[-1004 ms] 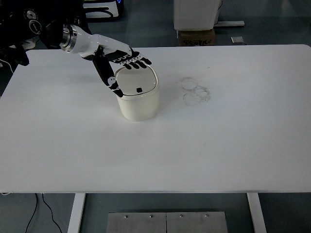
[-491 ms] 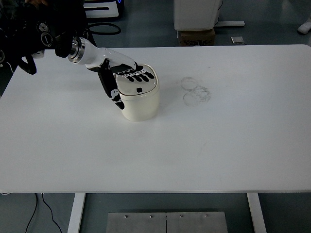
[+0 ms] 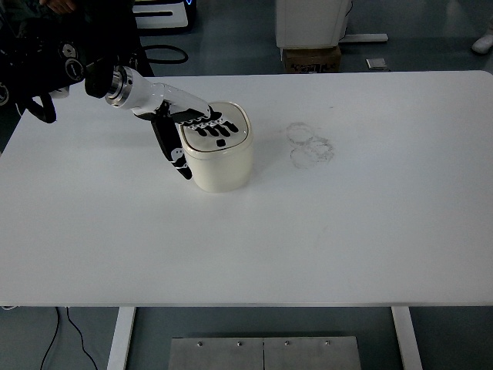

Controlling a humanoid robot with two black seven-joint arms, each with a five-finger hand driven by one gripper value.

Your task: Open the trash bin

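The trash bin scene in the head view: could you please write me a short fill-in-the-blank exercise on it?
1. The left robot hand lies with its fingers flat on the ____ of the trash bin.
2. The trash bin stands on a table whose colour is ____.
3. The small dark square on the lid sits just beyond the hand's ____.
4. The thumb points down along the bin's ____ side.

Missing words: lid; white; fingertips; left

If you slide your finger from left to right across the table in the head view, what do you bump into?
Left hand → trash bin → faint ring smudges on the table.
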